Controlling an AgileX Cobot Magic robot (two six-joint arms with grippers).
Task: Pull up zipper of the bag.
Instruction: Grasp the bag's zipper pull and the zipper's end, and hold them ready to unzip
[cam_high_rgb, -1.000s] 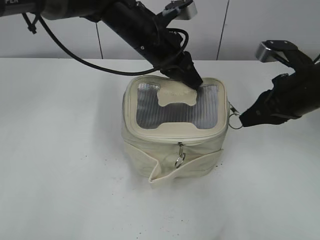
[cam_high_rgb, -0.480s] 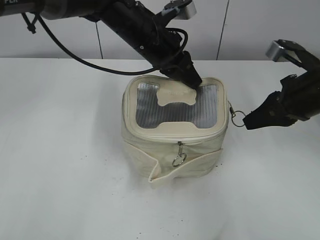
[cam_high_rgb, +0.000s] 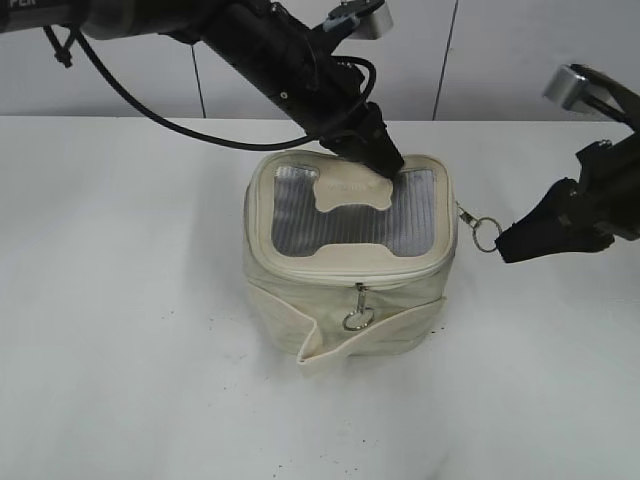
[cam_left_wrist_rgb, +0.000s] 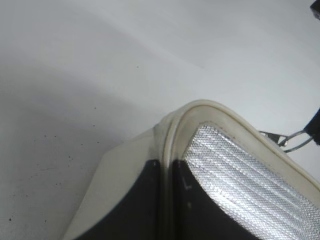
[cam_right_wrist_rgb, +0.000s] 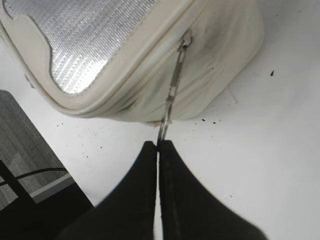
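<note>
Right wrist view: right tool (cam_right_wrist_rgb: 158, 145) clamped on zipper (cam_right_wrist_rgb: 172, 90) pull ring at bag's (cam_right_wrist_rgb: 210, 55) 3 o'clock; exterior high view: left tool (cam_high_rgb: 385, 160) closed, pressing bag top.

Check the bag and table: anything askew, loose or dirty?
A loose band sags off the bag's front, one end flaring out at the lower left. Dark specks dot the table around the bag. The side pull is stretched straight out by the right hand.

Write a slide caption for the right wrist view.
Right gripper shut on the ring of the zipper pull, drawn taut from the bag on the white table.
</note>
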